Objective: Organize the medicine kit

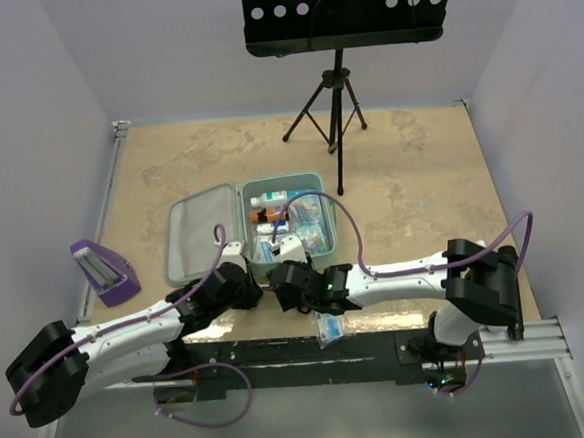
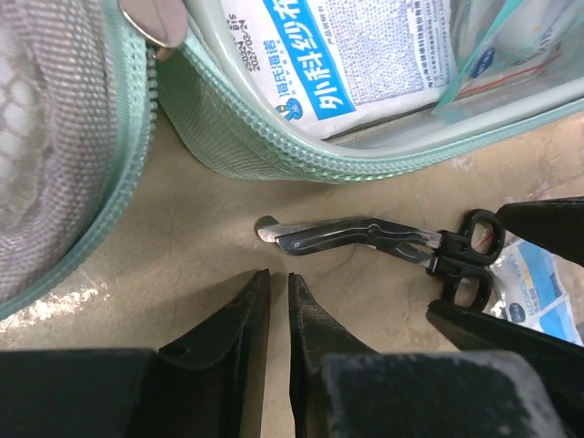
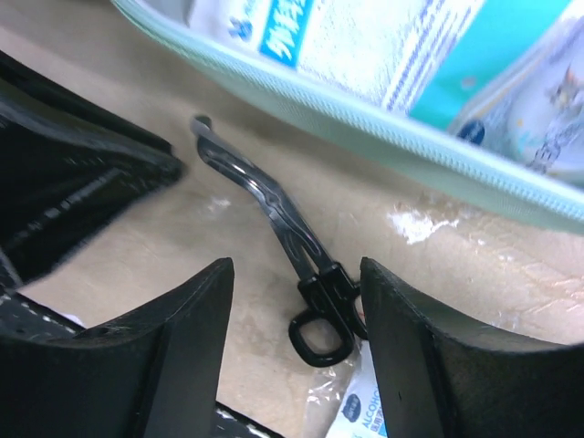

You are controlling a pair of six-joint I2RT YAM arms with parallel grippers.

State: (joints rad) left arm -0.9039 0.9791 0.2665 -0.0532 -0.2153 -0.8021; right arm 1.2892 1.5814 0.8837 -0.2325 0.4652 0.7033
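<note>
**Desk:** Report readable labels, nearest first.

**Operator:** 1. At the near edge of the table, between the arm bases, I see a clear sachet. In the right wrist view it reads "ALCOHOL".
2. Inside the medicine kit lies a white packet with a blue band bearing the characters 外科纱布. I cannot read its finer print. The other boxes in the tray are too small to read from above.

**Desk:** Pincer status?

**Operator:** On the left pincer I see the fingers almost together with a thin slit between them. It holds nothing and touches nothing, and its tips point at the blade end of the scissors, just short of it. On the right pincer the fingers are wide apart and straddle the black finger loops of the scissors. The loops sit just beside one finger, but I cannot confirm contact.

**Desk:** Arm pose and kit location?

**Operator:** Both arms reach low and inward from their bases, and the wrists meet head to head at the kit's near wall. The kit lies open mid-table. It is mint-green, with the mesh-lined lid laid flat to the left and the filled tray to the right. The scissors lie flat on the table just outside the near wall. A purple holder stands at the left edge. Beyond the kit, at the far side, is a black music stand on a tripod.
</note>
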